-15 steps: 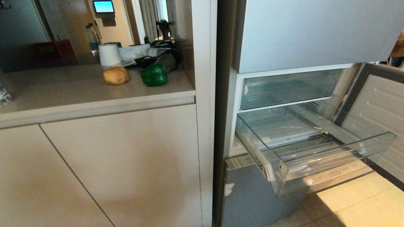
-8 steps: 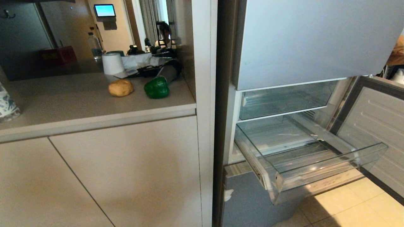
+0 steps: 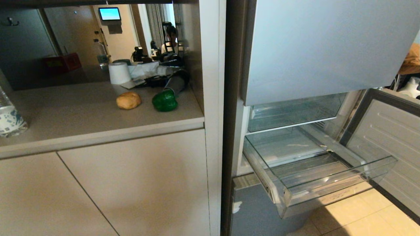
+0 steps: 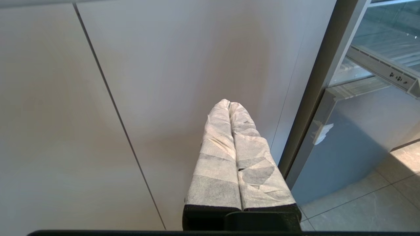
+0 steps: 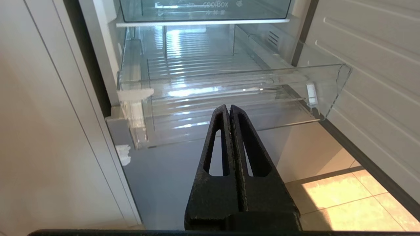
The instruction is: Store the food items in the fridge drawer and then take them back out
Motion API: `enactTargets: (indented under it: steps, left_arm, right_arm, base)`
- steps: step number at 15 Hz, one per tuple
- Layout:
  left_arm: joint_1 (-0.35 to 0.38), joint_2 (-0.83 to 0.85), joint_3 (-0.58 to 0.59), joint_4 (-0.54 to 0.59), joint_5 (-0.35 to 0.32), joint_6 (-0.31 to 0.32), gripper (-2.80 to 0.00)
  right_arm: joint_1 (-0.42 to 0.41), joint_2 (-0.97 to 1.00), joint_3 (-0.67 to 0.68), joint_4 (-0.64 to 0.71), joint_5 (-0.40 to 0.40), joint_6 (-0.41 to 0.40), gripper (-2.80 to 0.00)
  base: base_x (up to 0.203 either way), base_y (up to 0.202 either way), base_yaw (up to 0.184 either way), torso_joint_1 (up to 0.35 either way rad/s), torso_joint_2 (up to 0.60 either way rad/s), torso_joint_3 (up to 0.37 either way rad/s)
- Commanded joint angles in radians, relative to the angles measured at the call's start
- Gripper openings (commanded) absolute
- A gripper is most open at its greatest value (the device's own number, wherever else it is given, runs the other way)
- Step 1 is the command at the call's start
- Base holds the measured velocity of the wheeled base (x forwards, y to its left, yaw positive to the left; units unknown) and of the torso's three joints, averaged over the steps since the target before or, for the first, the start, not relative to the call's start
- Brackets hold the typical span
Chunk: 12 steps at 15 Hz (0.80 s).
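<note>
The food items lie side by side on the beige counter point(image 3: 65, 114): a dark-green bell pepper point(image 3: 164, 100) and a tan-brown potato-like lump point(image 3: 128, 100) to its left. The see-through fridge drawer point(image 3: 320, 170) point(image 5: 229, 95) stands pulled out of the silver-blue fridge point(image 3: 315, 49), with nothing in it. Neither arm shows in the head view. My left gripper point(image 4: 229, 104), white-wrapped, is shut and empty in front of a beige cabinet door point(image 4: 164, 82). My right gripper point(image 5: 228, 108), black, is shut and empty, low in front of the drawer.
A white paper roll point(image 3: 119, 72), cables and clutter sit behind the food. A patterned bottle point(image 3: 9, 114) stands at the counter's left. The open fridge door point(image 3: 390, 144) hangs at the right over tiled floor point(image 3: 361, 216). A person point(image 3: 170, 36) stands in the background.
The whole head view has shifted downward in the picture as the camera rose: more of the counter top shows now. The food and the drawer have kept their places.
</note>
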Motion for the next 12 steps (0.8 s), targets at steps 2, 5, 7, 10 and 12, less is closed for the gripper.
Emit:
enactTargets:
  steps: [2, 5, 7, 10, 12]
  left_arm:
    - [0.0, 0.002, 0.0, 0.001, 0.0, 0.0, -2.8]
    - [0.0, 0.002, 0.0, 0.001, 0.0, 0.0, -2.8]
    - [0.0, 0.002, 0.0, 0.001, 0.0, 0.0, -2.8]
    - [0.0, 0.002, 0.0, 0.001, 0.0, 0.0, -2.8]
    - [0.0, 0.002, 0.0, 0.001, 0.0, 0.0, -2.8]
  right_arm:
    - [0.0, 0.001, 0.032, -0.001, -0.002, 0.01, -2.8]
    - [0.0, 0.001, 0.032, -0.001, -0.003, 0.013, -2.8]
    - [0.0, 0.001, 0.032, -0.001, -0.003, 0.015, -2.8]
    - [0.0, 0.001, 0.032, -0.002, -0.001, 0.018, -2.8]
    - [0.0, 0.001, 0.032, -0.001, 0.0, 0.016, -2.8]
  base:
    - [0.0, 0.0, 0.0, 0.161, -0.33, -0.172]
    - [0.0, 0.0, 0.0, 0.15, -0.32, -0.165]
    - [0.0, 0.0, 0.0, 0.114, -0.24, -0.131]
    - [0.0, 0.0, 0.0, 0.08, -0.17, -0.079]
    - [0.0, 0.0, 0.0, 0.0, 0.0, 0.0]
